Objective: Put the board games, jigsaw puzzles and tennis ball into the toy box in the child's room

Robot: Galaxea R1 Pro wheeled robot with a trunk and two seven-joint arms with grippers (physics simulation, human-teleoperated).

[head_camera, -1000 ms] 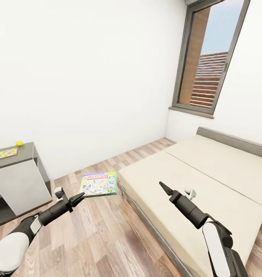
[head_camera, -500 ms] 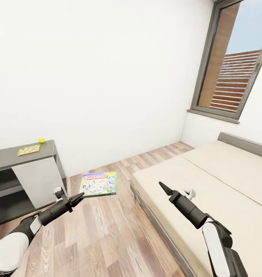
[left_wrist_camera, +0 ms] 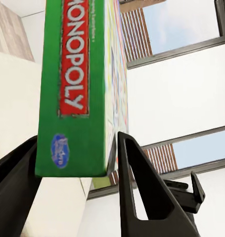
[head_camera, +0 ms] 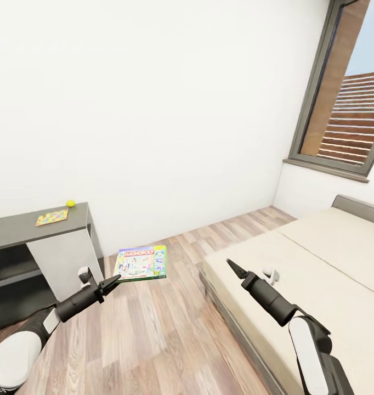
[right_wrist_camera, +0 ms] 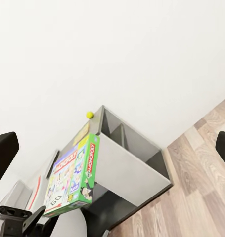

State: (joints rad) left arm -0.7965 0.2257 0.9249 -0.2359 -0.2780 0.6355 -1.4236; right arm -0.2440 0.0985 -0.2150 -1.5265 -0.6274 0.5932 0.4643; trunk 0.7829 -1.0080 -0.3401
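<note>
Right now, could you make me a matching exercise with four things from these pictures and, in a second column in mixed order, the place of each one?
Things:
1. Monopoly box
2. tennis ball
3. jigsaw puzzle
4. right gripper

Places:
A. flat on the dark grey desk section, beside the ball
B. over the near edge of the bed
C. between the fingers of the left gripper, above the wood floor
D. near the desk's back corner, by the wall

Pairs: 1-C, 2-D, 3-A, 4-B
</note>
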